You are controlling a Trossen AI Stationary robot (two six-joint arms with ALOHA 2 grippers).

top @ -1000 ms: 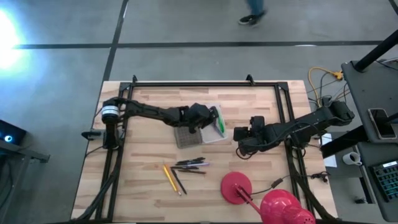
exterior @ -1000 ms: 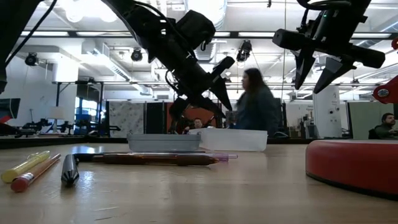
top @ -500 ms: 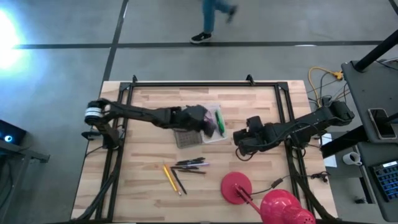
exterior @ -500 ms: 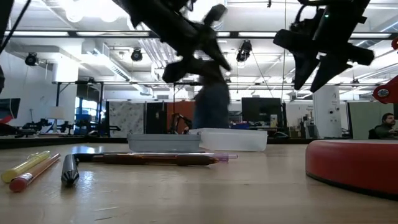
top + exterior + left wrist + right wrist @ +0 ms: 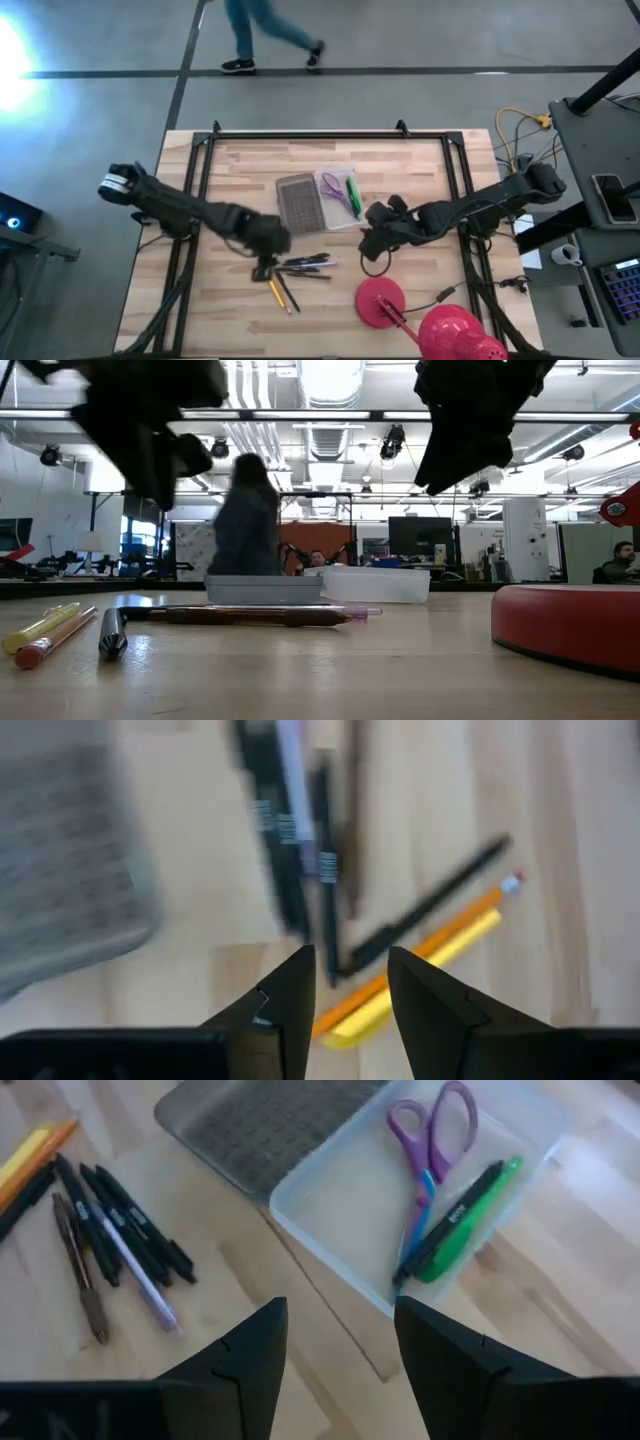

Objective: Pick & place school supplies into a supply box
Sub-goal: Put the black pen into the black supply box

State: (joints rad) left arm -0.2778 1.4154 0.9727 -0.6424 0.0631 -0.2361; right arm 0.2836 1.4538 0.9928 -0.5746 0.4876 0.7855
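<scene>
The supply box [image 5: 338,198] lay open at the table's [image 5: 420,160] centre holding purple scissors [image 5: 334,190] and a green marker [image 5: 353,194], while the left gripper [image 5: 264,268], fingers spread and empty, hovered over the loose pens [image 5: 305,266] at lower centre, and the right gripper [image 5: 371,246], likewise spread, hung right of the box.

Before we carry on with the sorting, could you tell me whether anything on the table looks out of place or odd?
Only the red lamp is no school supply; it stands near the table's front edge. The supply box lies open with its grey lid beside it, holding the purple scissors and a green marker. Nothing looks spilled or damaged.
</scene>
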